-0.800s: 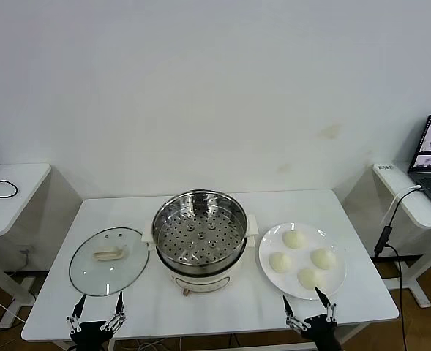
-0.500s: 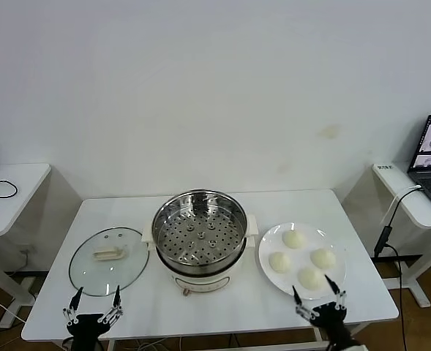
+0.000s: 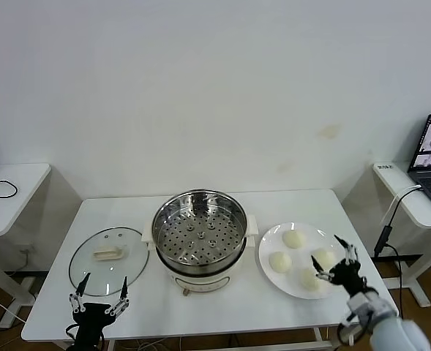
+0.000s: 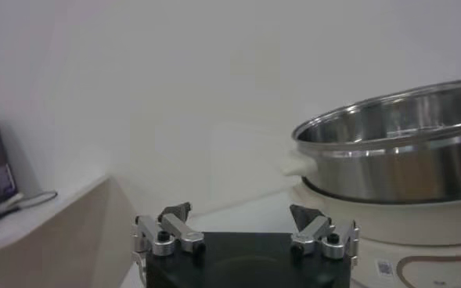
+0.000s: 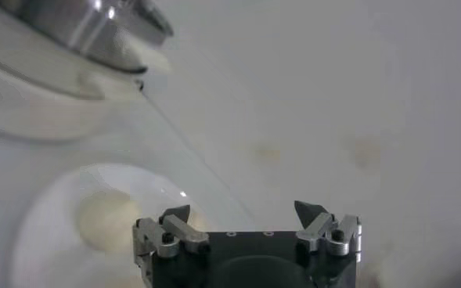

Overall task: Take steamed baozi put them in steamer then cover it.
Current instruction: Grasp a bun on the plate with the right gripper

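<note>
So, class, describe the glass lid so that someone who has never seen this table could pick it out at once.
Start at the shiny steamer in the middle of the white table. On the robot's left of it, flat on the tabletop, lies the cover. Unlike the opaque white plate of baozi on the other side, it is clear glass with a metal rim and a cream bar handle.

The right gripper, jaws spread, hangs over a baozi on the plate.
</note>
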Robot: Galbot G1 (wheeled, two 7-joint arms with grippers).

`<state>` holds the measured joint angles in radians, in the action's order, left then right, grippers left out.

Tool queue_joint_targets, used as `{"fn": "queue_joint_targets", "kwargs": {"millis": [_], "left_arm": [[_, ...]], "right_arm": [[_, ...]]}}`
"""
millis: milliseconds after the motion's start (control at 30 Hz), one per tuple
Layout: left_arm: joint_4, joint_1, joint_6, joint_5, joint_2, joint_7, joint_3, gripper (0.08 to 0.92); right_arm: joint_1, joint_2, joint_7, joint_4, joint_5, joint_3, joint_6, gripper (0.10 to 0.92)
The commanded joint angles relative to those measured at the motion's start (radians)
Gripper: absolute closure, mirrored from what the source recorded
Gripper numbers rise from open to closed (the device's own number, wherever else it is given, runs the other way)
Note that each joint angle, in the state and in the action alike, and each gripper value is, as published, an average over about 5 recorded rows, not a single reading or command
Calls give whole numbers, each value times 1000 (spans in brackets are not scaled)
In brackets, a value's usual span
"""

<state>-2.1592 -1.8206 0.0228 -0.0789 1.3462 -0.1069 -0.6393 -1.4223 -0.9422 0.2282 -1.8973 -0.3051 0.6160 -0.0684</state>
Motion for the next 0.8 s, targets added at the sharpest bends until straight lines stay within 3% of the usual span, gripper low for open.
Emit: {"fn": "queue_joint_targets", "kwargs": {"millis": [33, 300, 633, 800], "left_arm": [[-11, 6, -10, -90, 2, 15, -2, 177], [-15, -2, -9, -103, 2, 11, -12, 177], [-8, -1, -9, -97, -10, 10, -51, 177], [-2, 9, -10, -94, -10, 10, -64, 177]], "right_arm": [[372, 321, 265, 168, -61, -154, -105, 203], [813, 392, 475, 393, 29, -590, -120, 203], [1265, 251, 775, 639, 74, -1088, -79, 203], [1371, 180, 898, 724, 26, -1234, -34, 203]]}}
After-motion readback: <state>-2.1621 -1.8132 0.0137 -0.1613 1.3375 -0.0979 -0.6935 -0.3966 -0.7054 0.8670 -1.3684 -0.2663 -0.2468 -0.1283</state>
